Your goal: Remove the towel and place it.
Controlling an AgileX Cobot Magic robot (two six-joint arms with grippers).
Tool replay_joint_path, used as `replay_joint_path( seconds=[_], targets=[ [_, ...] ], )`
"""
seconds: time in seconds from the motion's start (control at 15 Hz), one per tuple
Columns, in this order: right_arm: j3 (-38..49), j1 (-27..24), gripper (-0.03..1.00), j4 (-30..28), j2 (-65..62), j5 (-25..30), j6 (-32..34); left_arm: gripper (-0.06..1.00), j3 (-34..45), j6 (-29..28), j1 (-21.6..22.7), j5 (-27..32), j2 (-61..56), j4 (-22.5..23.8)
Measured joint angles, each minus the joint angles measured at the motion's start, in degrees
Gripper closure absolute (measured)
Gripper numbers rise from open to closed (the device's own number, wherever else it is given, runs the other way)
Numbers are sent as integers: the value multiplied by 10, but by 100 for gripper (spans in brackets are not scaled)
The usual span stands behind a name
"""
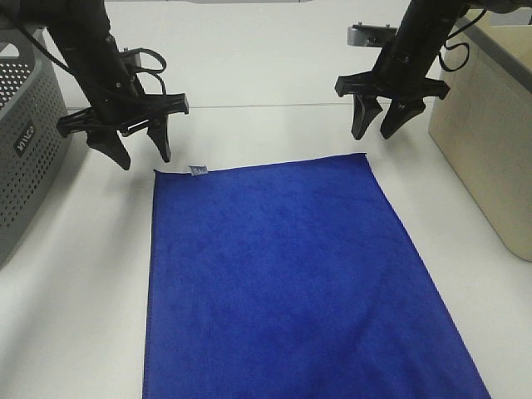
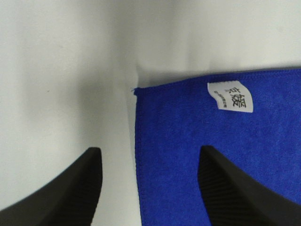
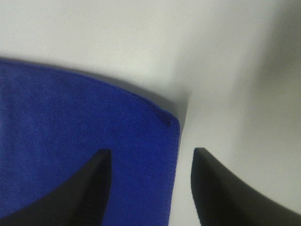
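Note:
The royal-blue towel (image 1: pixel 291 283) lies flat on the white table, its small white tag (image 1: pixel 198 170) at the far left corner. My left gripper (image 1: pixel 143 155) hangs open just above and beyond that corner with nothing between its fingers. In the left wrist view the towel corner (image 2: pixel 197 155) and tag (image 2: pixel 230 97) lie between and ahead of the open gripper (image 2: pixel 149 188). My right gripper (image 1: pixel 374 130) hangs open over the table just past the far right corner. The right wrist view shows that corner of the towel (image 3: pixel 84 141) under the open gripper (image 3: pixel 150 188).
A grey perforated basket (image 1: pixel 25 141) stands at the left edge of the table. A beige bin (image 1: pixel 490 133) stands at the right. The white table (image 1: pixel 75 299) shows bare on both sides of the towel and behind it.

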Motion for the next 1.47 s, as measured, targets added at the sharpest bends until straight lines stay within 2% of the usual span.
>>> replay_joint_path(
  seconds=[0.4,0.87,1.47],
  targets=[
    [-1,0,44,3,16,1,-12,39,-1,5,3,-45,31,-17],
    [-3,0,44,13,49,-1,-13,39,-1,30,4,-64,50,-24],
    [-3,0,44,-1,66,-47,-13,39,-4,37,4,-80,67,-26]
  ],
)
